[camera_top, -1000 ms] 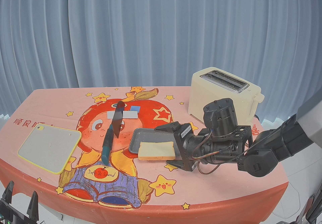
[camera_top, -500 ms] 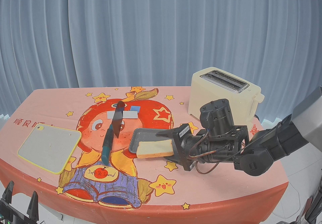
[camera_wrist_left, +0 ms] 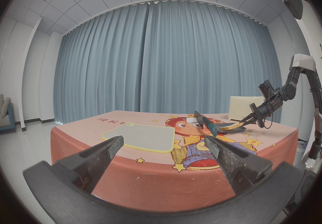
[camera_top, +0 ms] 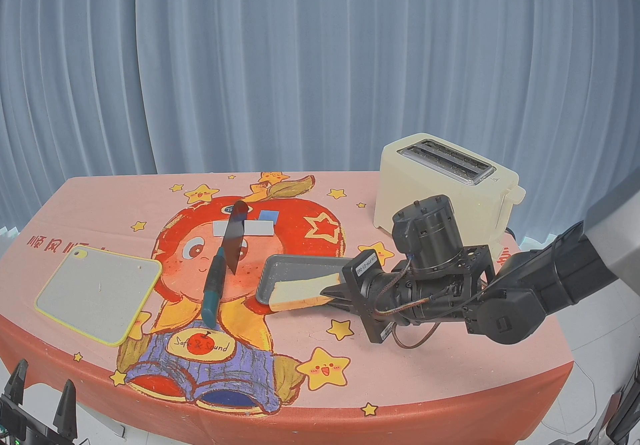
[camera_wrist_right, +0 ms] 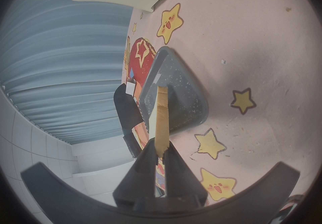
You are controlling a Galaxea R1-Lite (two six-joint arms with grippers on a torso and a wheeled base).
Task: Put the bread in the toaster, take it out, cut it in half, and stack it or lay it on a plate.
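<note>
A slice of bread (camera_top: pixel 301 291) is tilted over the near edge of the dark grey tray (camera_top: pixel 293 264), seen almost edge-on. My right gripper (camera_top: pixel 331 289) is shut on the slice's right end. In the right wrist view the bread (camera_wrist_right: pixel 161 114) stands on edge between the fingers (camera_wrist_right: pixel 147 164), above the tray (camera_wrist_right: pixel 182 100). The cream toaster (camera_top: pixel 443 186) stands behind the right arm with both slots empty. My left gripper (camera_wrist_left: pixel 164 149) hangs open and empty in front of and above the table's near left corner, also seen in the head view (camera_top: pixel 40 399).
A knife (camera_top: pixel 222 256) with a dark blade and teal handle lies left of the tray. A grey cutting board (camera_top: pixel 99 293) with a yellow rim lies near the table's left edge. The table's front edge is well away from the right gripper.
The right gripper's fingers, wide open around the flat slice a second ago, have shut on it. The slice has tipped up on edge and shifted slightly left.
</note>
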